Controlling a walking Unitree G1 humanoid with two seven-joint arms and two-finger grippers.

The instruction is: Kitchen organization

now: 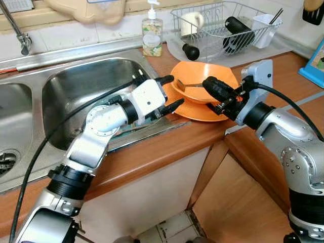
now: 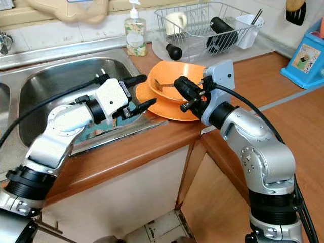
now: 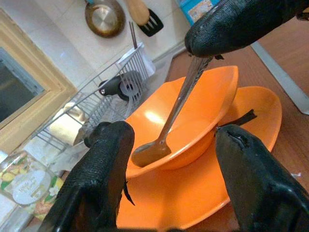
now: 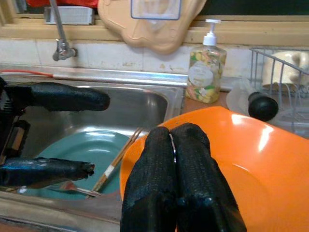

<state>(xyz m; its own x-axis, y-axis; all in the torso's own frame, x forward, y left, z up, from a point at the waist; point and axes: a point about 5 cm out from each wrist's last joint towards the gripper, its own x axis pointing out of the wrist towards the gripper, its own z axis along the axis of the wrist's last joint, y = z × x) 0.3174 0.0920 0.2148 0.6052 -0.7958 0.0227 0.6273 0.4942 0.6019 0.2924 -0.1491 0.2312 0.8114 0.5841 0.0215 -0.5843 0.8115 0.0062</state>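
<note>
Sink (image 1: 76,81), steel, sits behind and under the left hand (image 1: 171,92); in the right wrist view a teal plate (image 4: 96,145) lies in its basin w/ chopsticks (image 4: 118,159) across it. Tabletop (image 1: 167,147) is wood, running in front of both hands. Dish rack (image 1: 223,25) stands well beyond the right hand (image 1: 212,87), at the wall, holding a mug and black items; soap bottle (image 1: 152,33) just beside it, beyond the left hand.

Orange plate (image 1: 202,110) lies on the tabletop by the sink edge, directly between the two hands; orange bowl (image 1: 202,76) sits on it. Spoon (image 3: 169,125): bowl end rests inside the orange bowl, handle rises to the right hand's fingertips.

Right hand: fingers clenched together on the spoon handle, so it's grasping the spoon, above the bowl's near rim. Left hand: released, fingers spread wide, above the plate's rim on the sink side, not clearly touching it.

Step in hand, as I read it: taking the spoon out of the bowl, prob. to clear the stack for sorting. Next move calls for lifting the spoon straight up and clear of the rim w/o tipping the bowl. Left hand looks placed to take the spoon from the right hand once it's out; needs to close on it then.
</note>
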